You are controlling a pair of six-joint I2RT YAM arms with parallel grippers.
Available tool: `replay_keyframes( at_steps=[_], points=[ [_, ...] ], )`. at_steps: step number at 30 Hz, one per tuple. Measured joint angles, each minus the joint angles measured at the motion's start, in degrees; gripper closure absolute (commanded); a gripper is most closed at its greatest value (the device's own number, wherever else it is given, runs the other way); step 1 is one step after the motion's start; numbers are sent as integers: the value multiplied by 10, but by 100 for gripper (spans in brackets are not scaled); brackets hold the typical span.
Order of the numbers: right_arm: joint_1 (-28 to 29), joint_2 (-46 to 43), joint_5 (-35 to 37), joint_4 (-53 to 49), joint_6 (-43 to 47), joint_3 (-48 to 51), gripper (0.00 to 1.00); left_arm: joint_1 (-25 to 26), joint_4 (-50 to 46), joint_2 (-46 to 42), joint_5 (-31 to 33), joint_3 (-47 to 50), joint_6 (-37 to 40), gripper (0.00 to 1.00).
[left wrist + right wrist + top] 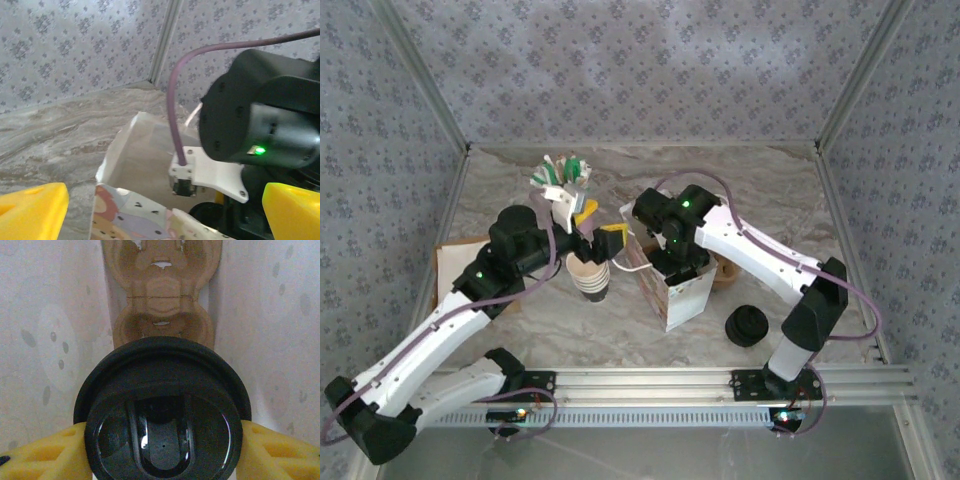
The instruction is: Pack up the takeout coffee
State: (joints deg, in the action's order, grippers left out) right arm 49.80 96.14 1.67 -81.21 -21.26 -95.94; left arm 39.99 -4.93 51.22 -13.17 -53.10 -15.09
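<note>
The takeout coffee (162, 412) fills the right wrist view from above, showing its round black lid. My right gripper (162, 455) is shut on it, a yellow finger pressed to each side. The cup hangs inside the white paper bag (678, 295), above a brown cardboard carrier (162, 290) on the bag's floor. From overhead the right arm (670, 215) reaches down into the bag's mouth. My left gripper (599, 226) stands wide open at the bag's left side. In the left wrist view the bag's printed rim (130, 215) lies between its fingers, untouched.
A stack of lidless cups (590, 275) stands just left of the bag, under the left wrist. A stack of black lids (748, 325) sits to the bag's right. A holder of sachets (560, 175) is at the back. Brown cardboard (445, 265) lies at the left.
</note>
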Motion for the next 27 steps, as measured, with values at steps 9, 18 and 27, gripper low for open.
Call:
replay_keyframes(
  at_steps=[9,18,27],
  points=[
    [0,-10,0,0,-2,0,37,18,15,-55,34,29,20,1],
    [0,-26,-3,5,-2,10,37,48,-84,-37,63,-43,22,1],
    [-1,-32,-7,16,-2,21,37,54,-164,-36,88,-82,21,0]
  ],
)
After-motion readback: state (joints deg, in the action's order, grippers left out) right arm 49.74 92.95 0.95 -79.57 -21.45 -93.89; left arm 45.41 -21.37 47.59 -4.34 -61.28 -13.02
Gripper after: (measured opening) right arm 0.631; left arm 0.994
